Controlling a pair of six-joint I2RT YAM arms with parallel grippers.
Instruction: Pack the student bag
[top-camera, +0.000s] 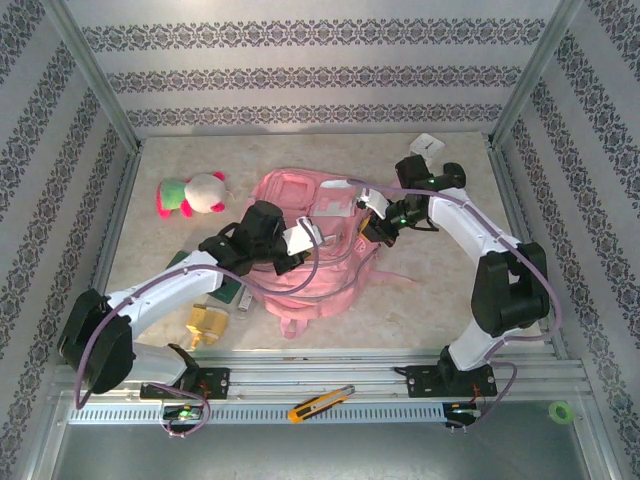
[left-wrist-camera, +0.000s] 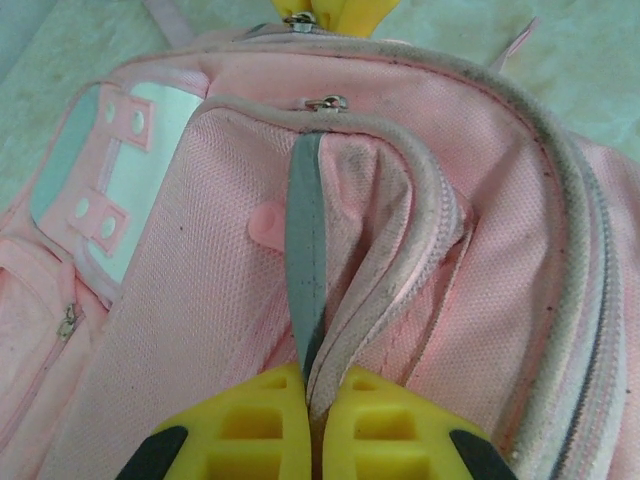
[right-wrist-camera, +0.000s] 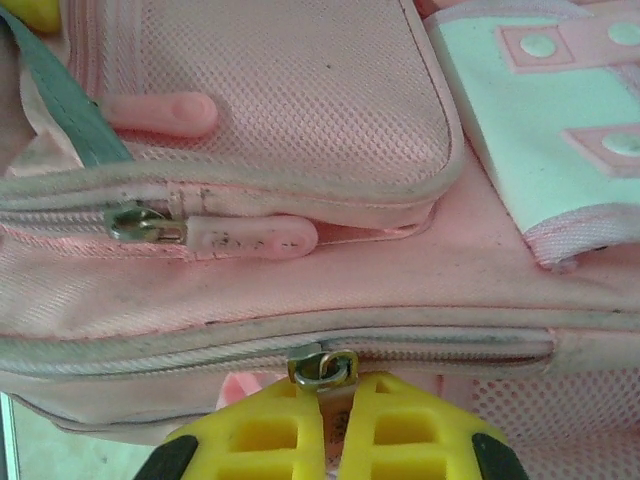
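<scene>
The student bag (top-camera: 285, 190) is lying at the centre of the counter (top-camera: 430, 300). The left hand (left-wrist-camera: 312, 385) is pinching a pocket's zip edge (left-wrist-camera: 385, 290) tightly; the right hand (right-wrist-camera: 335, 385) is clamping what looks like a zip pull (right-wrist-camera: 322, 368).

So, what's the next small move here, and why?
Probably the right gripper should draw the metal zip slider along its track: its jaws are shut on the slider, the zip looks closed, and the left gripper pinches a pocket edge of the student bag, bracing it.
</scene>
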